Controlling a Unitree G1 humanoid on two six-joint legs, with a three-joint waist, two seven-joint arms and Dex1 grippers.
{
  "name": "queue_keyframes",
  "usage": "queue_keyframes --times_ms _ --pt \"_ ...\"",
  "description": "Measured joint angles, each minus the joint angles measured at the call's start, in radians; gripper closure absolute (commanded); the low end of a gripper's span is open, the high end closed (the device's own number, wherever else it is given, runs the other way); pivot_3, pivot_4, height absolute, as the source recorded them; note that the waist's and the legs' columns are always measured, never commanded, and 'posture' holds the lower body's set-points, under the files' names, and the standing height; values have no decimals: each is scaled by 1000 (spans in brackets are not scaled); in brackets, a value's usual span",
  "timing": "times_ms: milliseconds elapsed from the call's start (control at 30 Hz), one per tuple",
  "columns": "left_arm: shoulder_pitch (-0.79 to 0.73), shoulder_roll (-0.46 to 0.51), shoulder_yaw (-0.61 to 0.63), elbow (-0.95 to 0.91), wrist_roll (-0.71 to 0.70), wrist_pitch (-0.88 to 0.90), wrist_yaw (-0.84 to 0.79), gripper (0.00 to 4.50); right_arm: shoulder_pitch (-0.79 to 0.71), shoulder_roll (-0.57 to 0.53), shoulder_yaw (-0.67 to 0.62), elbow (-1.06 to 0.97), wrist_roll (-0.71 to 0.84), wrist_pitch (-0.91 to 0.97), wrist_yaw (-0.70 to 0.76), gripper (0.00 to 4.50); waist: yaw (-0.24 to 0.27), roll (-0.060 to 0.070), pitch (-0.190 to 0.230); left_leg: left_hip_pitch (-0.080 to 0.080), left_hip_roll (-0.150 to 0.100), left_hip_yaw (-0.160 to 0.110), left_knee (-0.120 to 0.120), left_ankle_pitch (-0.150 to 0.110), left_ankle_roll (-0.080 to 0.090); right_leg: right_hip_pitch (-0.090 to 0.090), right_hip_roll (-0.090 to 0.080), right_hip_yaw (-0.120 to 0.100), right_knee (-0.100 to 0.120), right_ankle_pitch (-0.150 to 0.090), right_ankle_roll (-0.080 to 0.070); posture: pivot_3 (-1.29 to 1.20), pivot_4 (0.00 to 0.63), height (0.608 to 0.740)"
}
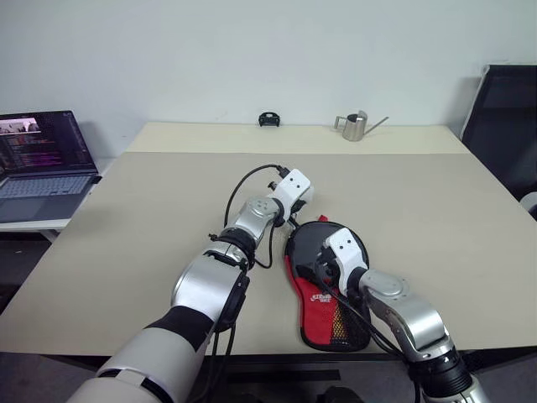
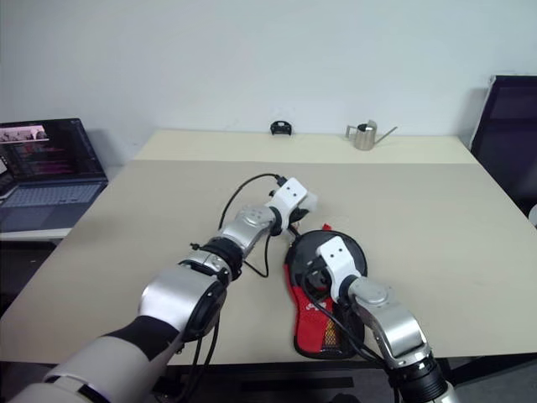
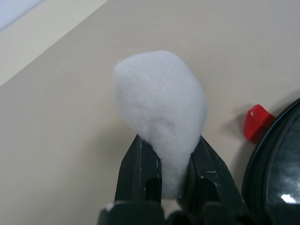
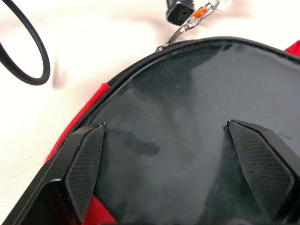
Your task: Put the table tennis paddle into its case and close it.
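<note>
Both arms out fwd, hands close together mid-scene.
Left arm reaches farther, angled right, wrist tipped slightly down; left gripper point(image 1: 295, 220) has fingers point(image 3: 140, 173) closed on a white fluffy object. Right arm nearer, bent in toward left, pointing down-fwd; right gripper point(image 4: 171, 161) w/ fingers point(image 4: 86, 164) spread wide, gripping nothing.

Beige desk point(image 1: 436, 218) against a plain white wall point(image 1: 252, 50). Open laptop point(image 1: 42, 164) on a side table off its left edge; black chair point(image 1: 508, 126) past the right edge.
</note>
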Motion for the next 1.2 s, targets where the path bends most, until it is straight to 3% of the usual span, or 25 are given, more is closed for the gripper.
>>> queue_keyframes --times_ms 800,1033,1200 --pt "-56 -144 30 26 104 29 297 4284 165 53 -4 -239 -16 144 -151 0 9 -1 -1 -1 -2 -1 0 0 0 1 -1 -1 -1 0 0 0 150 740" --pt "-45 -221 -4 26 132 71 176 4284 171 69 -4 -240 -16 145 -172 0 8 -1 -2 0 -2 -1 0 0 0 2 0 -4 -1 0 0 0 150 740" --pt "-7 -219 -9 25 135 81 89 4284 178 82 -3 -242 -16 145 -183 0 4 0 -2 2 -2 -1 -1 0 0 3 0 -3 -1 0 0 0 150 740"
